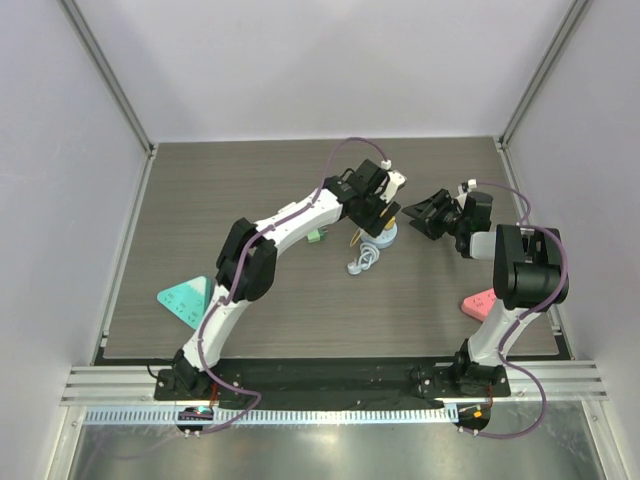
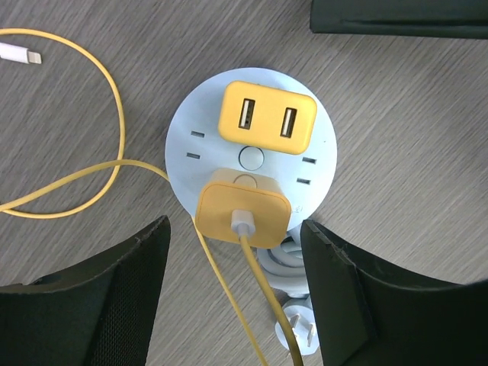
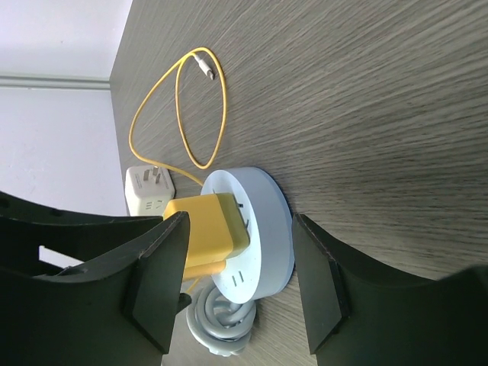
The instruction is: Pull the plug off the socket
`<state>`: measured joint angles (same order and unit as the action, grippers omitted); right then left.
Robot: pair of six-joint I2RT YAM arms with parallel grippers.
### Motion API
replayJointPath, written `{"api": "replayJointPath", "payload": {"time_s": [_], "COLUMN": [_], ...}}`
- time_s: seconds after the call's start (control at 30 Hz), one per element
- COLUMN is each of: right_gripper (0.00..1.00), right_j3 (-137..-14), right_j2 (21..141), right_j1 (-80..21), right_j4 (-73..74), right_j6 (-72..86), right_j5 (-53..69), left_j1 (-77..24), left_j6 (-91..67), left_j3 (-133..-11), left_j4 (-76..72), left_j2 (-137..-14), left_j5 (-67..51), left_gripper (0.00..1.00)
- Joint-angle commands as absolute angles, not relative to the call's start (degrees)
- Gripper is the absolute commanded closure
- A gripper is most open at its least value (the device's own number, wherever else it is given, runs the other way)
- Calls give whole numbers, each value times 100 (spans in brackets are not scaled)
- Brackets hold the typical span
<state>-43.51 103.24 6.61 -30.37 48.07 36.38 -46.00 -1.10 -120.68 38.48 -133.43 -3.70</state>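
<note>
1. The left arm (image 1: pixel 250 262) rises from its base, bends at the elbow and stretches forward and to the right.
2. The left tool (image 2: pixel 236 255) points down at a slant, its 2 fingers (image 2: pixel 99 305) spread wide apart.
3. The right arm (image 1: pixel 525 268) stands folded steeply over its base, wrist turned left.
4. The right tool (image 3: pixel 238 267) lies sideways, jaws wide apart.

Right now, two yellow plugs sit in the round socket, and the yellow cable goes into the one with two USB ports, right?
No. In the left wrist view the two-port plug has both ports empty; the yellow cable goes into the other yellow plug.
</note>
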Motion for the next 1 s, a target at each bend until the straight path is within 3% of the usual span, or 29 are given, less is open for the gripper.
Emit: {"api": "replayJointPath", "payload": {"time_s": [0.0,0.23,0.3,0.37,0.7,0.8,0.97], "right_gripper": [39,36,11,0,0,0,7], "right_j3": [-4491,-4799,-4764,-4641,-3771,-3797,-3910], "right_j2": [10240,10142,10134,9924,9765,9493,9536], "right_j1": [668,642,642,642,949,949,871], "right_j4": [-3138,-1600,-1556,-1660,-3367,-2876,-2575], "right_j6": [4650,4281,4219,4175,5275,4854,4711], "right_j5": [3753,3296,3287,3182,3657,3428,3357], "left_j1": [-4570,-4579,-4570,-4570,-4570,-4579,-4570], "left_j6": [-149,-228,-255,-298,-378,-404,-518], "left_j3": [-12331,-12331,-12322,-12331,-12313,-12313,-12340], "left_j4": [3709,3612,3577,3533,3498,3498,3489], "left_j2": [-13306,-13438,-13456,-13482,-13570,-13614,-13632], "left_j5": [-439,-519,-536,-580,-773,-782,-730], "left_gripper": [30,38,41,43,50,57,75]}}
